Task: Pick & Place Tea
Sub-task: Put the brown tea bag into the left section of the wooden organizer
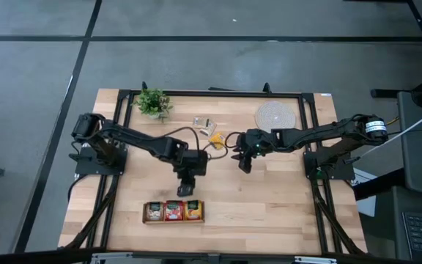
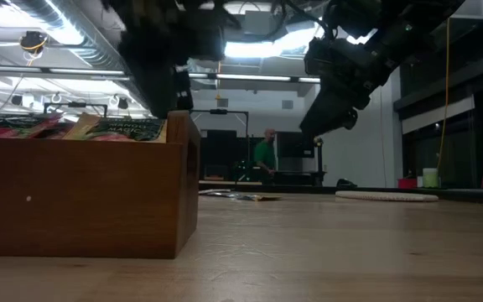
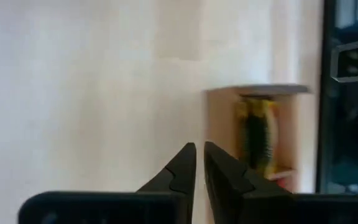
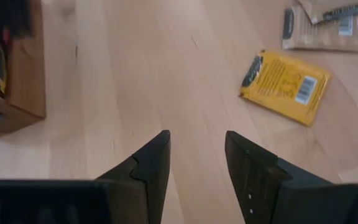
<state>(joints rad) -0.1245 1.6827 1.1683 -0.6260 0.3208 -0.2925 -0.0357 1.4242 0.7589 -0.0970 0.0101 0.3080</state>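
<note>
My tray (image 1: 174, 221) at six o'clock on the table (image 1: 284, 209) already holds sachets in all three compartments, while a few tea sachets (image 1: 209, 129) lie loose near twelve o'clock, so I judge the job mostly done with those left to move. My left gripper (image 3: 199, 163) hangs just above the tray's right end, fingers a narrow slit apart and empty; my right gripper (image 4: 197, 163) stands part open and empty at centre, near a yellow sachet (image 4: 284, 85). I can see three sachets in the tray, one in each compartment.

right claw (image 4: 197, 155) parted, empty | yellow sachet (image 4: 284, 86) on table (image 4: 135, 74)
</note>
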